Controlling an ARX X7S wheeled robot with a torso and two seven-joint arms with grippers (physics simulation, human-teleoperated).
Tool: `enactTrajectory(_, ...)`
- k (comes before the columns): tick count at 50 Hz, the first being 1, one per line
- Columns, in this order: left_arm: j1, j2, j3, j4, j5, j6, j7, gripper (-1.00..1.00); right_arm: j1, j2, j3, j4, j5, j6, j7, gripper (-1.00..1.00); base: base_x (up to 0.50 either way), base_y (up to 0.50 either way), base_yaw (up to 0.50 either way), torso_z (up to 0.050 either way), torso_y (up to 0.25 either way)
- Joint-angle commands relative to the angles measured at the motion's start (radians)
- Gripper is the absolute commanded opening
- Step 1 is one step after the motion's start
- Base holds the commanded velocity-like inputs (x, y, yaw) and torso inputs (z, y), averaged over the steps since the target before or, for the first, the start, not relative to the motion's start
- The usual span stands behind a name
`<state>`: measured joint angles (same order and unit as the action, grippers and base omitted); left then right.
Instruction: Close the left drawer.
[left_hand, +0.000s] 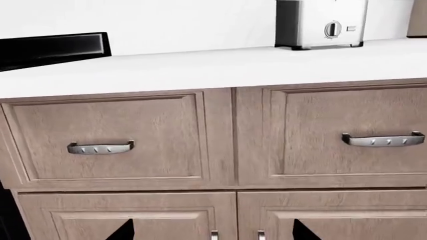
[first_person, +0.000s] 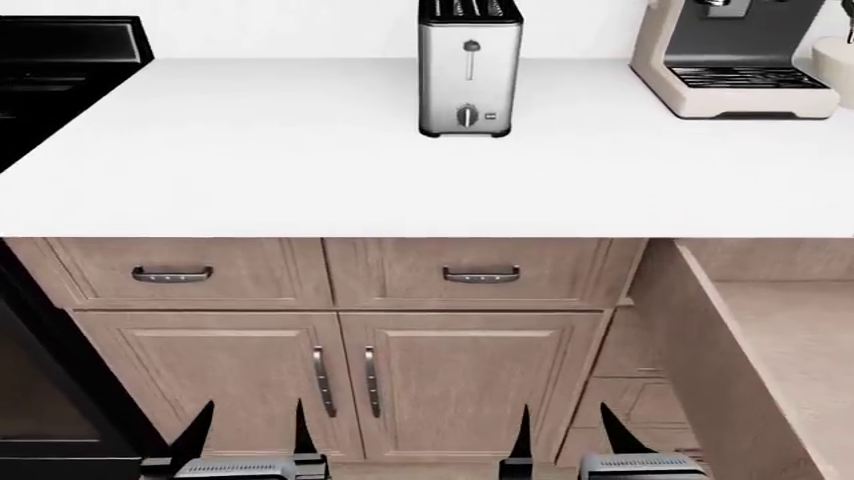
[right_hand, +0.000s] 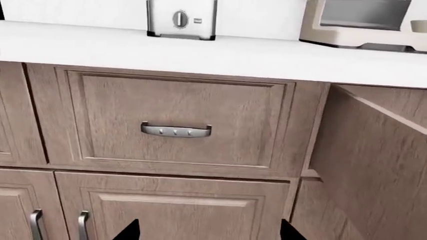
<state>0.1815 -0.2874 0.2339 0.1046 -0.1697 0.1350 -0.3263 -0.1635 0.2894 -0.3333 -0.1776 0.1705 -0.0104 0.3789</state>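
No legible text in any view.

The toaster (first_person: 469, 68) on the countertop, ahead of and above both grippers, carries a round dial (left_hand: 332, 29) with a small pale rectangular mark (right_hand: 197, 20) just beside it, but the mark is too blurred to read as letters or numbers. The coffee machine (first_person: 731, 52), farther off beyond the right gripper's side, shows no readable brand or sign, and the drawer fronts bear no labels.
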Motion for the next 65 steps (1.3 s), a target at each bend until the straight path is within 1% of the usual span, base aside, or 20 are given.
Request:
enactTrajectory(1,0.001,-0.004,0.003,0.005,-0.002,-0.002,-0.005,1.0,0.0,0.003,-0.004,-0.002,-0.001,0.001,0.006,1.0,0.5,0.0,0.0,0.0,0.015)
enactTrajectory(13,0.001,-0.005,0.008,0.0,-0.001,0.004,-0.009,1.0,0.001,0.004,-0.009,0.001,-0.009,-0.003,0.016,1.0,0.48,0.0,0.0,0.0,0.0)
enactTrajectory(23,-0.001,-0.008,0.011,0.0,-0.003,0.001,-0.012,1.0,0.003,0.006,-0.013,0.001,-0.009,-0.002,0.02,1.0,0.34,0.0,0.0,0.0,0.0)
enactTrajectory(30,-0.004,-0.011,0.014,0.003,-0.008,-0.004,-0.012,1.0,0.003,0.007,-0.014,0.003,-0.003,-0.014,0.018,1.0,0.04,0.0,0.0,0.0,0.0)
enactTrajectory(32,-0.006,-0.01,0.015,-0.005,-0.003,-0.001,-0.014,1.0,0.001,0.007,-0.01,0.004,0.015,-0.023,0.008,1.0,0.0,0.0,0.0,0.0,0.0)
enactTrajectory(33,-0.006,-0.011,0.015,-0.001,-0.008,-0.006,-0.012,1.0,-0.003,0.005,-0.002,0.002,0.07,-0.055,-0.025,1.0,0.0,0.0,0.0,0.0,0.0)
enactTrajectory(34,-0.008,-0.012,0.014,-0.003,-0.01,-0.004,-0.01,1.0,-0.003,0.005,0.0,0.001,0.075,-0.057,-0.026,1.0,0.0,0.0,0.0,0.0,0.0)
enactTrajectory(36,-0.007,-0.014,0.014,0.006,-0.014,-0.012,-0.011,1.0,0.006,0.01,-0.017,-0.006,0.024,-0.015,0.0,1.0,0.0,0.0,0.0,0.0,0.0)
enactTrajectory(38,-0.009,-0.015,0.016,0.004,-0.002,-0.015,-0.018,1.0,0.009,0.008,-0.012,-0.01,0.029,-0.003,0.008,1.0,0.0,0.0,0.0,0.0,0.0)
enactTrajectory(41,0.001,-0.023,0.014,0.055,-0.007,-0.053,-0.03,1.0,0.015,0.013,-0.016,-0.052,0.027,0.05,0.022,1.0,0.0,0.0,0.0,0.0,0.0)
enactTrajectory(44,0.009,-0.032,0.011,0.101,-0.011,-0.107,-0.045,1.0,0.019,0.011,-0.011,-0.084,0.069,0.095,0.019,1.0,0.0,0.0,0.0,0.0,0.0)
enactTrajectory(46,0.017,-0.042,0.011,0.136,-0.005,-0.129,-0.053,1.0,0.027,0.015,-0.019,-0.12,0.063,0.158,0.037,1.0,0.0,0.0,0.0,0.0,0.005)
enactTrajectory(48,0.016,-0.054,-0.01,0.195,-0.035,-0.175,-0.061,1.0,0.041,0.024,-0.026,-0.193,0.067,0.242,0.055,1.0,0.0,0.0,0.0,0.0,0.0)
enactTrajectory(52,0.025,-0.083,-0.023,0.298,-0.046,-0.264,-0.08,1.0,0.057,0.043,-0.024,-0.365,0.076,0.405,0.104,1.0,0.0,0.0,0.0,0.0,0.0)
enactTrajectory(55,0.026,-0.111,-0.038,0.389,-0.05,-0.327,-0.096,1.0,0.052,0.061,-0.022,-0.459,0.079,0.484,0.131,1.0,0.0,0.0,0.0,0.0,0.0)
enactTrajectory(59,0.02,-0.159,-0.095,0.539,-0.09,-0.433,-0.121,1.0,0.057,0.081,-0.024,-0.6,0.09,0.6,0.161,1.0,0.0,0.0,0.0,0.0,0.0)
enactTrajectory(61,0.02,-0.166,-0.101,0.559,-0.096,-0.447,-0.124,1.0,0.06,0.086,-0.019,-0.656,0.102,0.643,0.17,1.0,0.0,0.0,0.0,0.0,0.0)
enactTrajectory(62,0.021,-0.182,-0.131,0.612,-0.13,-0.488,-0.131,1.0,0.063,0.091,-0.011,-0.704,0.114,0.685,0.182,1.0,0.0,0.0,0.0,0.0,0.0)
enactTrajectory(65,0.022,-0.198,-0.16,0.671,-0.17,-0.536,-0.141,1.0,0.074,0.098,0.001,-0.787,0.137,0.769,0.203,1.0,0.0,0.0,0.0,0.0,0.0)
